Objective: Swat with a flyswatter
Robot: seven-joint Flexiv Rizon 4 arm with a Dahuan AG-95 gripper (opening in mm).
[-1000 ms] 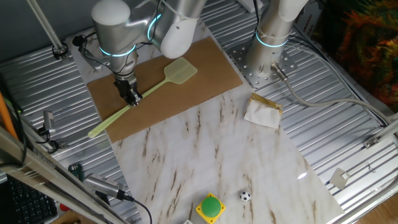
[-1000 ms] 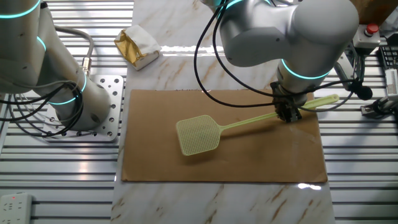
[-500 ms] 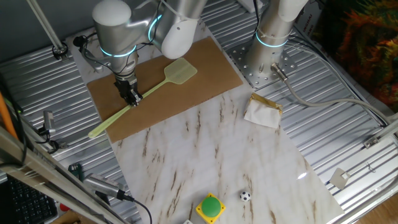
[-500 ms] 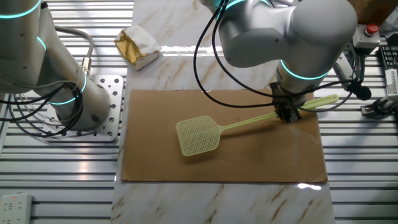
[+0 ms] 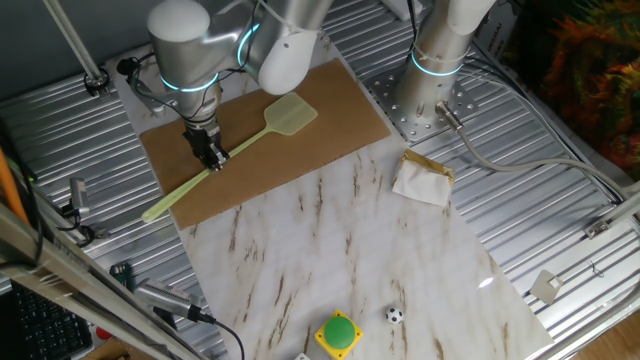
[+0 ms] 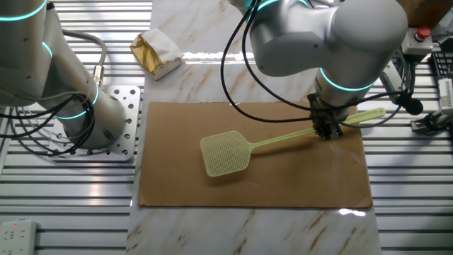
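The pale yellow-green flyswatter [image 5: 243, 138] is held just above the brown board [image 5: 310, 120]. Its mesh head [image 5: 289, 113] is near the board's middle, and its handle end [image 5: 158, 207] sticks out past the board's edge. It also shows in the other fixed view [image 6: 283, 139], with its head [image 6: 226, 154] at the board's centre [image 6: 248, 184]. My gripper [image 5: 212, 160] points straight down onto the handle, its fingers closed around it about a third of the way from the handle's end. In the other fixed view the gripper [image 6: 328, 131] grips the handle near the board's right edge.
A crumpled white-and-tan paper packet [image 5: 423, 177] lies on the marble top, right of the board. A second arm's base [image 5: 437, 70] stands on a metal plate behind it. A green button on a yellow box [image 5: 339, 333] and a small ball [image 5: 394, 315] sit at the front edge.
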